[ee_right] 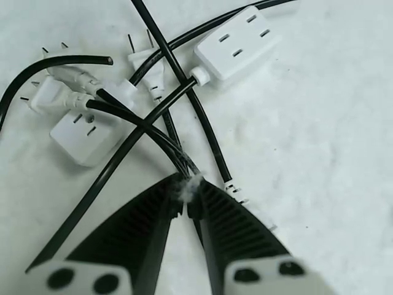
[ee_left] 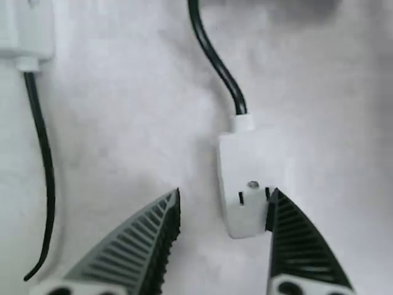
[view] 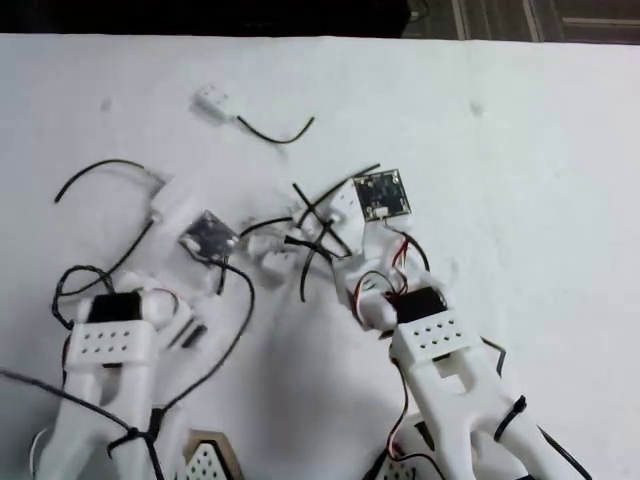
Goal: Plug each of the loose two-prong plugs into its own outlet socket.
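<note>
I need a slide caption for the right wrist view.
Right gripper pinches black cords near tangled plugs and sockets.

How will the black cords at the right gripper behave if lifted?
Probably floppy: the black cords curve loosely across the table. They cross one another, so lifting at the right gripper would likely drag plugs and a socket block along.

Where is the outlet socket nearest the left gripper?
Left wrist view: the white outlet socket lies on the table between the open left gripper's fingers, against one finger, its black cord running away from the gripper.
</note>
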{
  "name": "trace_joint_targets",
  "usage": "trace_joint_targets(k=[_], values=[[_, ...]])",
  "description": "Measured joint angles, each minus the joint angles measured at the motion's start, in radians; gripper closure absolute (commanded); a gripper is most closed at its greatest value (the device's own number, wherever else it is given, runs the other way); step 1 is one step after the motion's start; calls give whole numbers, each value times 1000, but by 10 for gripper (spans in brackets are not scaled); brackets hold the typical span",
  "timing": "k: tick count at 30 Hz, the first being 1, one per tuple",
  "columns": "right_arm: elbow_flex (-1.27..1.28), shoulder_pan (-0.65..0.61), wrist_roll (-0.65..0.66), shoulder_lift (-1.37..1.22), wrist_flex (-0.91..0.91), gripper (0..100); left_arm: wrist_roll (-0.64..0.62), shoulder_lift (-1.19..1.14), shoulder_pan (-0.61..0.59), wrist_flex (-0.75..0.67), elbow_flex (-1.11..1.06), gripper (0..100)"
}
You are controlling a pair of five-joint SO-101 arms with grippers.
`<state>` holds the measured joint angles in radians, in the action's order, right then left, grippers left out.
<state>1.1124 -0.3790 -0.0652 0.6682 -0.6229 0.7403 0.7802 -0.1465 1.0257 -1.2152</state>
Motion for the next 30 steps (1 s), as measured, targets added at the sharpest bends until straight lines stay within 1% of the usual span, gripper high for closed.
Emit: trace_joint_targets(k=[3, 8, 11, 14, 18, 23, 27, 30], values=[[0, 0, 0, 0, 0, 977, -35, -18, 81, 8, -40, 766], [0, 0, 0, 0, 0, 977, -109, -14, 226, 29, -41, 767], [0, 0, 0, 0, 0, 977, -147, -9, 284, 43, -41, 767], [0, 0, 0, 0, 0, 977, -158, -9, 308, 54, -37, 767], [0, 0, 0, 0, 0, 977, -158, -9, 358, 126, 2, 767], [0, 9, 0, 0, 0, 975, -158, -9, 410, 180, 55, 762], [0, 34, 0, 0, 0, 975, -161, -9, 399, 210, 112, 727], [0, 31, 0, 0, 0, 975, -161, -9, 361, 213, 127, 723]])
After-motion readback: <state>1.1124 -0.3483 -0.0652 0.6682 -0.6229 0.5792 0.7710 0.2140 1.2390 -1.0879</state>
